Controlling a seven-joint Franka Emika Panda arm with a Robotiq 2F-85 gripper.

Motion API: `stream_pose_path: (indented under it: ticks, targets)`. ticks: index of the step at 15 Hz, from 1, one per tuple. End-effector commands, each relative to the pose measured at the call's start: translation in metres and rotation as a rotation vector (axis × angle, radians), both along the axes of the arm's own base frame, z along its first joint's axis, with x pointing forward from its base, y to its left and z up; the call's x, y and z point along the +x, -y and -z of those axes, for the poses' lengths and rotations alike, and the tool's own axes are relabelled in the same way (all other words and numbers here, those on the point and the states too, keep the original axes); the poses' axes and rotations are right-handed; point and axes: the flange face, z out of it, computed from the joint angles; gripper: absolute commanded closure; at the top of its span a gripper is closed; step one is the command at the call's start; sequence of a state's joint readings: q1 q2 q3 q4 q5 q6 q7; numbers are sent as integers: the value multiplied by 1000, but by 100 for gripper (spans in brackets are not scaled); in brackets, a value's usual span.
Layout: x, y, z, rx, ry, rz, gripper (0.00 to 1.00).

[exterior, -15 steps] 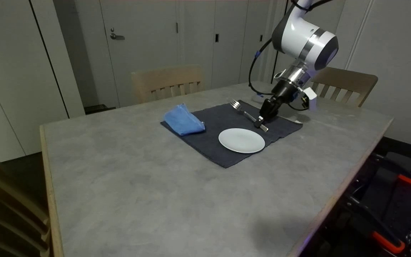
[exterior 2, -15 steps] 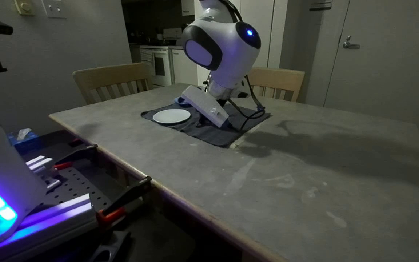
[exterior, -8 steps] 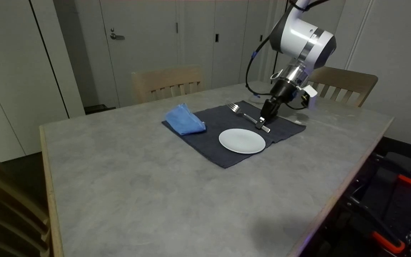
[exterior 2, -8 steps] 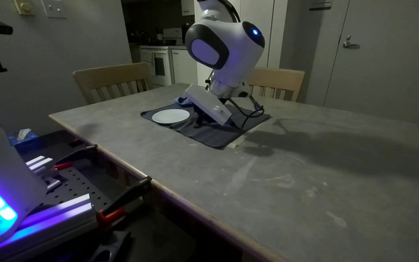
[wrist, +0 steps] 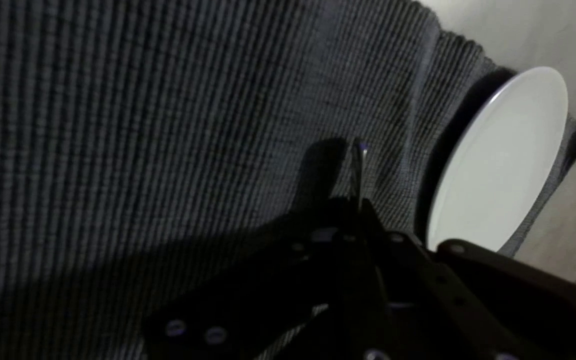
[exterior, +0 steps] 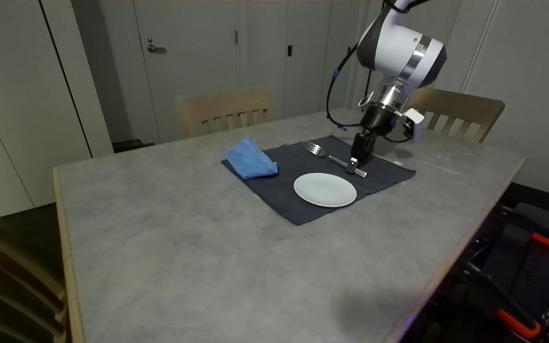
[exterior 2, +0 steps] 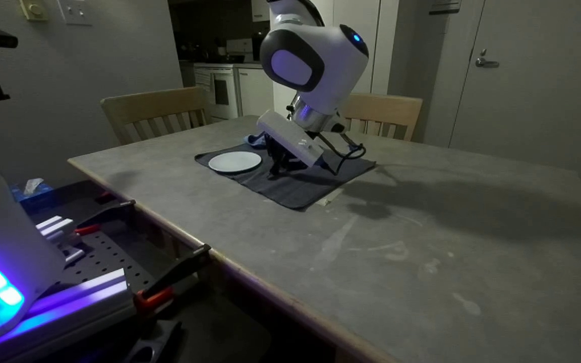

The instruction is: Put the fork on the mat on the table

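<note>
The silvery fork [exterior: 334,158] lies low over the dark grey mat [exterior: 279,188], tines pointing away from my gripper [exterior: 352,165]. My gripper is shut on its handle near the end. In the wrist view the handle tip [wrist: 359,167] sticks out between the fingertips [wrist: 356,204]; the tines are hidden. I cannot tell whether the whole fork touches the mat. In an exterior view the gripper [exterior 2: 276,172] is low over the mat [exterior 2: 295,194] and the fork is hidden behind it. The mat lies on the light grey table [exterior: 184,267].
A white plate [exterior: 325,189] sits on the mat near the gripper, and also shows in the wrist view [wrist: 503,165]. A bright blue folded cloth [exterior: 250,159] lies on the mat's far corner. Wooden chairs [exterior: 224,107] stand round the table.
In an exterior view the gripper and fork handle have moved slightly right and nearer the camera. The mat has turned and shifted a little, the plate and blue cloth moving with it.
</note>
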State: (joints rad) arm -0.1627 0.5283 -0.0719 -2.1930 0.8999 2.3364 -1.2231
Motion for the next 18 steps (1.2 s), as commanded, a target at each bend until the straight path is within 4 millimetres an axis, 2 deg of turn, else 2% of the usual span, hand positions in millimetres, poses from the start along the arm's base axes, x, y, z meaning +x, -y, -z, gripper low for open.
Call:
stream_pose_path:
  ticks: [1, 7, 11, 13, 18]
  targets:
    - [-4, 2, 10, -37, -58, -12, 71]
    - [-3, -7, -7, -81, -71, -7, 33]
    - [-15, -19, -29, -177, -60, -17, 2]
    - [-26, -27, -40, -252, -52, -26, 0]
    - [-58, -62, -63, -398, -16, -98, 0]
